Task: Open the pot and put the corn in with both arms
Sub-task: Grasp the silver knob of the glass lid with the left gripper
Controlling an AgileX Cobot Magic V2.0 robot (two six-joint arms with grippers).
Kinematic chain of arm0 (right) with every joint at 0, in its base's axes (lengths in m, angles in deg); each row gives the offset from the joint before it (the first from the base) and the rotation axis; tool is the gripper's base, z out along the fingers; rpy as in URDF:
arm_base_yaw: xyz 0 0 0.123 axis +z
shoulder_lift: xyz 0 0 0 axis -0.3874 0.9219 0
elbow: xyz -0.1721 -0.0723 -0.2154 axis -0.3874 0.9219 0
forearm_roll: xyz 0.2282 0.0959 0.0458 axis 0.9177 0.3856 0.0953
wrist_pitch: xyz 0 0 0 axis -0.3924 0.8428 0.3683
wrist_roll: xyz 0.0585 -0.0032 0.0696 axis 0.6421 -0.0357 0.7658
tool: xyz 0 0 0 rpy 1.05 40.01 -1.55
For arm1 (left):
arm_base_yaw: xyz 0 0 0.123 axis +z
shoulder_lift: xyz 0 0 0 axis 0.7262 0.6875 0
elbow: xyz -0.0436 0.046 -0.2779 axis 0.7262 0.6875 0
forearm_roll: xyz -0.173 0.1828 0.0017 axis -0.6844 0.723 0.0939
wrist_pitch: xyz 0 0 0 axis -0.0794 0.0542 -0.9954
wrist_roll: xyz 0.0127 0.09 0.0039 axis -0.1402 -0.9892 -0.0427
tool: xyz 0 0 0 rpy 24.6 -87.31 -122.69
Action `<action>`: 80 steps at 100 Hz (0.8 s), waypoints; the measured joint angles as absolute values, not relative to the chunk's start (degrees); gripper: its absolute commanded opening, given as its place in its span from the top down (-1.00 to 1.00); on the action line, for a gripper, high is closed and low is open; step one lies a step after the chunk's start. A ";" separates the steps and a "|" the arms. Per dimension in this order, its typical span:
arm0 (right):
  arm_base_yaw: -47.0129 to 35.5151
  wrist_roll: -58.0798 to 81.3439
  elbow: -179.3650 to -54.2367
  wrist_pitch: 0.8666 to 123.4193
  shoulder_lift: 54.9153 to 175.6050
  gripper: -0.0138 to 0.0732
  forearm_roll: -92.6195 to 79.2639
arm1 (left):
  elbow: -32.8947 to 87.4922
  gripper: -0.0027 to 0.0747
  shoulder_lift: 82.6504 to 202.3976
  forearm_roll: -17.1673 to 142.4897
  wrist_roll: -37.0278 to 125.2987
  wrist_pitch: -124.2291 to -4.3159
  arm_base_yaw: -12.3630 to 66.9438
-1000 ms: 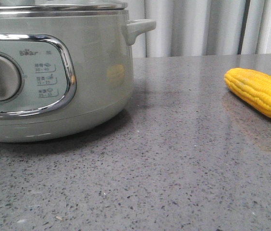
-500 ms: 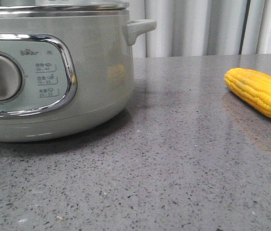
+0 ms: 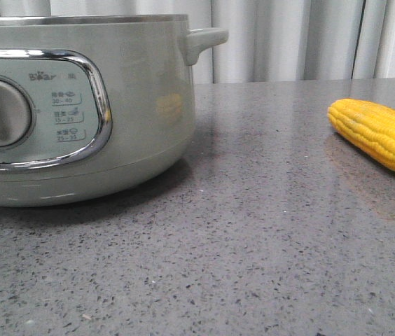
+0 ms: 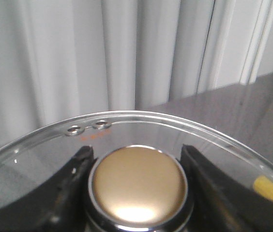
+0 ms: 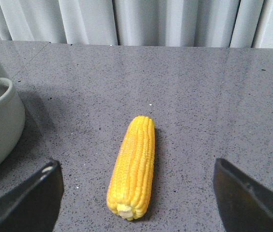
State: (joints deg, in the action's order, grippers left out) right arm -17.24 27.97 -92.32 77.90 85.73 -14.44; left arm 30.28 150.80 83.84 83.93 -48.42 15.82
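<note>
Our left end effector (image 4: 136, 169) is clamped on the gold knob (image 4: 137, 182) of the glass lid (image 4: 185, 126), one dark finger on each side of it. In the front view the lid, which sat on the rim half a second ago, no longer shows: the lift has just taken it clear of the pot, so we judge the opening step done or nearly so.

Largest first, the worktop (image 3: 253, 238) is grey speckled stone, with pale curtains (image 3: 288, 38) behind it. On its left side stands the pot (image 3: 141, 105), grey-green, its steel rim now bare, its chrome-framed panel and dial (image 3: 0, 112) facing us, its small side handle (image 3: 204, 40) pointing toward the corn. The corn (image 3: 378, 133) lies flat well to the right of the pot, apart from it and untouched.

Our right end effector (image 5: 136, 193) hangs spread wide above the corn (image 5: 132, 166), the cob lying lengthwise between its fingers with a gap on both sides. With the pot open, we think the next move is to lower and close on the cob.
</note>
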 measured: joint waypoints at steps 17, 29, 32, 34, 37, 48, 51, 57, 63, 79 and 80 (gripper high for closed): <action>-17.24 27.97 -92.32 77.92 85.73 -0.59 -14.44 | 27.69 0.72 145.43 83.94 83.93 -52.85 20.88; -17.24 27.97 -92.32 78.15 85.73 -0.59 -14.44 | 27.69 0.72 141.52 83.94 83.93 -57.67 28.76; -17.24 27.97 -92.32 78.16 85.73 -0.59 -14.44 | 27.81 0.72 140.70 83.94 83.93 -58.53 31.55; -17.24 27.97 -92.32 78.16 85.73 -0.59 -14.44 | 27.81 0.72 140.08 83.94 83.93 -59.10 32.71; -17.24 27.97 -92.32 78.16 85.73 -0.59 -14.44 | 27.95 0.72 139.29 83.94 83.93 -59.85 35.72; -17.24 27.97 -92.32 78.16 85.73 -0.59 -14.44 | 29.19 0.72 136.51 83.94 83.93 -60.66 45.42; -17.24 27.97 -92.32 78.16 85.73 -0.59 -14.30 | 29.66 0.72 135.99 83.94 83.93 -60.66 48.67; -17.24 27.97 -92.32 78.16 85.73 -0.59 -13.93 | 30.97 0.72 135.12 83.65 83.93 -60.66 53.66; -17.24 27.97 -92.32 78.16 85.73 -0.59 -13.67 | 32.48 0.72 134.67 82.49 83.93 -60.66 58.30; -17.24 27.97 -92.32 77.32 85.73 -0.59 -13.12 | 38.08 0.72 134.48 79.67 83.93 -60.66 62.13; -17.24 27.97 -92.32 77.31 85.73 -0.59 -13.19 | 38.35 0.72 134.48 79.65 83.93 -60.66 62.06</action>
State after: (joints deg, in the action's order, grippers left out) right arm -17.24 27.97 -92.32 77.31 85.73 -13.19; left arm 38.35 134.48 79.65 83.93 -60.66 62.06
